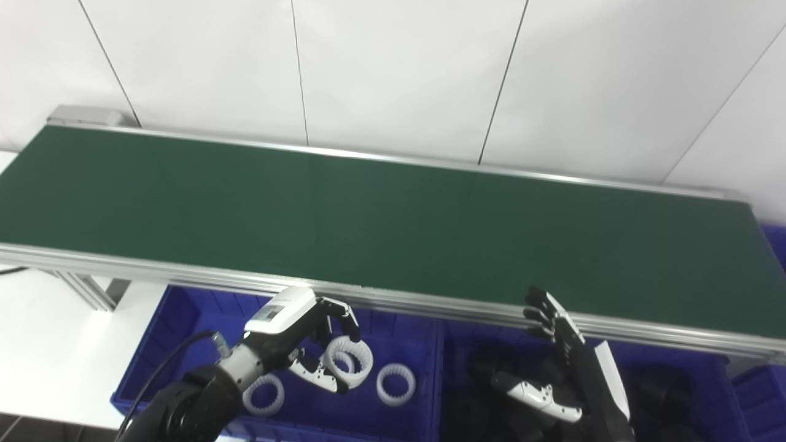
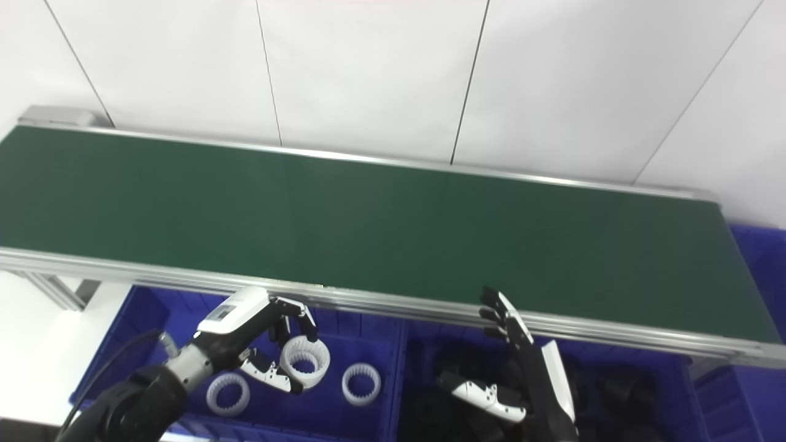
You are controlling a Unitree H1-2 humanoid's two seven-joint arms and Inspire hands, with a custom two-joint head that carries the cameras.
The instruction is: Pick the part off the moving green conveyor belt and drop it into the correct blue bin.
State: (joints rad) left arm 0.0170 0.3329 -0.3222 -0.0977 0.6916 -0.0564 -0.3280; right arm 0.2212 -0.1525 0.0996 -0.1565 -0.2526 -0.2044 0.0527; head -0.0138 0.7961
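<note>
Over the left blue bin, the left hand grips a white ring part btwn fingers & thumb, just above two more white rings lying inside. Right hand hovers w/ fingers spread, holding nothing, over the right blue bin of black parts. Green conveyor belt sits behind both bins.

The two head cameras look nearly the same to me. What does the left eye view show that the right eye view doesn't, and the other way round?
Only the left eye view shows the black cable on the white surface at the far left. Only the right eye view shows more of the blue bin past the belt's right end.

Both share the bare green conveyor belt, the left hand holding a white ring over the bin of white rings, and the open right hand above the bin of black parts.
</note>
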